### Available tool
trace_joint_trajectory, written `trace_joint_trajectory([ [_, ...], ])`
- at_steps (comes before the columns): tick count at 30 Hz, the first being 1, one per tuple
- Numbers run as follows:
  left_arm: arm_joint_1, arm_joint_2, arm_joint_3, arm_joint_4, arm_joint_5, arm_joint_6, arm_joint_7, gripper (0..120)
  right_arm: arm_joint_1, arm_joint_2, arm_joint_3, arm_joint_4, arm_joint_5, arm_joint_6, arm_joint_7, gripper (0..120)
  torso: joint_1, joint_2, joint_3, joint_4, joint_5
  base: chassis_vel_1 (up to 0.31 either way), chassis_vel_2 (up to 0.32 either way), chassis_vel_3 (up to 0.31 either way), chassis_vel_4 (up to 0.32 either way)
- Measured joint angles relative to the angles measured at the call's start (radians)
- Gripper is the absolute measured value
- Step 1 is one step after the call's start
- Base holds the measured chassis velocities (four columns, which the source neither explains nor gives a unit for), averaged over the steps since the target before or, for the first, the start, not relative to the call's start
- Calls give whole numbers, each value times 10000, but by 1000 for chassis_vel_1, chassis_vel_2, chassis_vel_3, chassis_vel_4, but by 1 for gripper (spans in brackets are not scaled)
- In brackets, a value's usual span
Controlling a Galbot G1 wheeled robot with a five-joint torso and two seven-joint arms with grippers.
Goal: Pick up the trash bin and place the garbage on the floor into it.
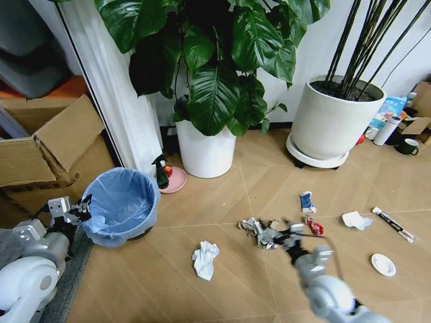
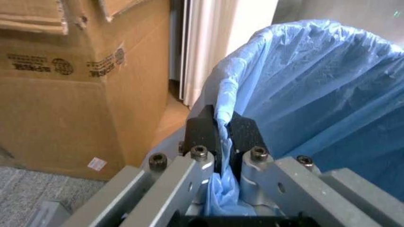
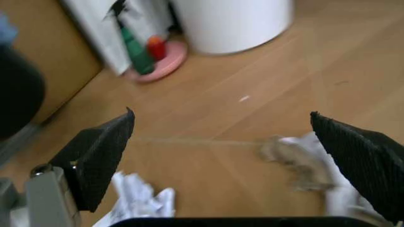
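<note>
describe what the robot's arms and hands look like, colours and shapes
Both arms are glossy white, rounded shells ending in grey metal hands. The left hand has silvery, flat bracket links with dark hex bolts, and short black finger pads; black cabling runs alongside it in the head view. The right hand has black, wedge-shaped, finely textured fingertips on a grey metal base.

Wooden floor strewn with garbage, trash bin, pots.
</note>
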Motion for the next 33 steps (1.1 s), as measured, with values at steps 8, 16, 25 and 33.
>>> trace_joint_trajectory([
  [8,243,68,-182,-42,75,-32,-5,0,2222,224,-1789,-2771,302,296,-3464,100,0,0,0,1,-3,0,0,0,0],
  [16,324,-80,-182,-183,254,-99,29,0,4677,213,-3541,-5768,212,790,-7313,100,0,0,0,-2,-10,0,0,0,0],
  [25,425,-33,-268,-186,322,-159,92,0,5948,2079,-4452,-7631,-553,903,-7915,100,1,0,0,5,0,0,0,0,0],
  [33,341,-168,-276,-194,320,-168,92,0,6587,2856,-5619,-8687,-567,762,-7886,100,1,0,0,0,-5,0,0,0,0],
])
